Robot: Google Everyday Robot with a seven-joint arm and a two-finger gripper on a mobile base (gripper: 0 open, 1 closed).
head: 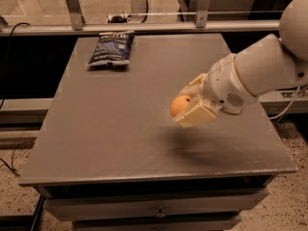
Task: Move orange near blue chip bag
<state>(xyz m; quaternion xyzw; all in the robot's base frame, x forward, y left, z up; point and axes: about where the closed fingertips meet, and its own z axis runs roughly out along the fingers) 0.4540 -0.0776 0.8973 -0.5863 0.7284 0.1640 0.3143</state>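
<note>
Gripper [186,105]: cream-coloured, 2 blocky fingers, just to 3 o'clock of the view's middle.
Fingers [196,115]: pale tan, flat squared pads with boxy edges.
Wrist [226,93]: rounded off-white housing, with a small round dotted grille at its 5 o'clock side.
Forearm [262,69]: thick, smooth white cylinder, with a thin seam where it meets the wrist.
Upper link [296,18]: large white domed shell at 2 o'clock.

Orange [179,105] in gripper [186,104], bag [111,48] well apart
</note>
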